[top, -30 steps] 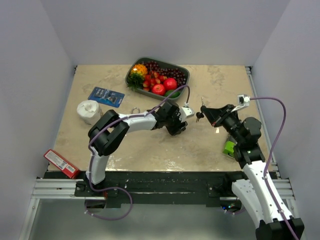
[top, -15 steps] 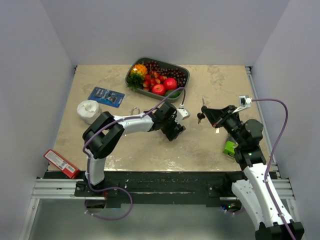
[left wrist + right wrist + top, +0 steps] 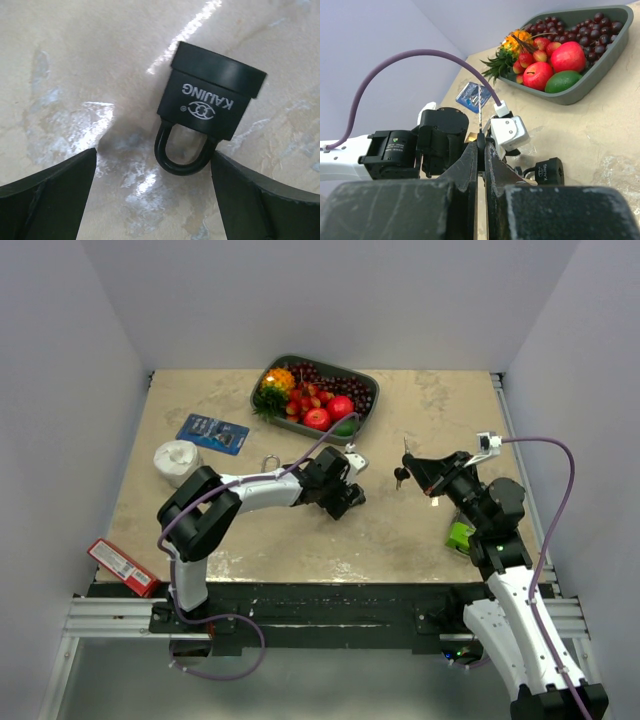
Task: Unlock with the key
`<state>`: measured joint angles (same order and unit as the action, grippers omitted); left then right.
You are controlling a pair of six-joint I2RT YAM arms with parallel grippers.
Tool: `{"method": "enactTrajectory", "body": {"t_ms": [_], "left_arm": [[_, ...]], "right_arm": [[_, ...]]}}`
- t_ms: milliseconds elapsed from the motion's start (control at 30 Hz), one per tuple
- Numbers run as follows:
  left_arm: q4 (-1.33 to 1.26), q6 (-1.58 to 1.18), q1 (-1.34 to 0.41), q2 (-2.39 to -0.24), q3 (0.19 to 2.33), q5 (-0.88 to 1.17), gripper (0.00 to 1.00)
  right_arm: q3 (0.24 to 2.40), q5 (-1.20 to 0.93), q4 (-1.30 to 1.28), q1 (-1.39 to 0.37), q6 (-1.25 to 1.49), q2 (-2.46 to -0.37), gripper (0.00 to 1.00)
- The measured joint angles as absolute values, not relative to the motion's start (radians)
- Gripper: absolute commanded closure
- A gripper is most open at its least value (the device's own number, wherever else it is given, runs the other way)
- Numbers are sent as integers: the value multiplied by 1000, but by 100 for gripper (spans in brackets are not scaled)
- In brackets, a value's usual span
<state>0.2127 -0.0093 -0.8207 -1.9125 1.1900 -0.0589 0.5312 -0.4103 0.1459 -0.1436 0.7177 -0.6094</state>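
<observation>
A black padlock (image 3: pixel 210 95) marked KAIJING lies flat on the tabletop. Its shackle points toward my left gripper (image 3: pixel 154 154), which is open wide and holds nothing. One fingertip stands on each side just short of the shackle. The right wrist view shows the same padlock (image 3: pixel 547 172) lying free beside the left gripper. My right gripper (image 3: pixel 481 145) is shut on the dark head of the key (image 3: pixel 479 110), whose thin blade sticks upward. In the top view the left gripper (image 3: pixel 347 498) sits mid-table. The right gripper (image 3: pixel 412 462) hovers to its right with the key (image 3: pixel 405 447).
A grey tray (image 3: pixel 372 392) of fruit stands at the back. A blue packet (image 3: pixel 212 432), a white roll (image 3: pixel 178 460) and a small silver lock (image 3: pixel 271 460) lie at the left. A green object (image 3: pixel 458 535) sits beside the right arm, and a red box (image 3: pixel 120 565) lies at the front left edge.
My left gripper has opened fully and drawn back leftward, away from the right gripper, leaving the padlock on the table. The right arm has stayed still with the key.
</observation>
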Motion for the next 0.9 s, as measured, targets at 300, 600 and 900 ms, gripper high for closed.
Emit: {"method": "enactTrajectory", "body": {"t_ms": [300,600,900], "left_arm": [[208,-60,-809,-1962,1264,-305,0],[220,-86,-774,-1981,1291,-416,0],[254,-246,-773,-1913,1248,-327,1]], "right_arm": [[531,-410,123,-144,715,-609,100],[531,-410,108,-144,708,-599,100],[526,-410,83,-144,691,-606,100]]}}
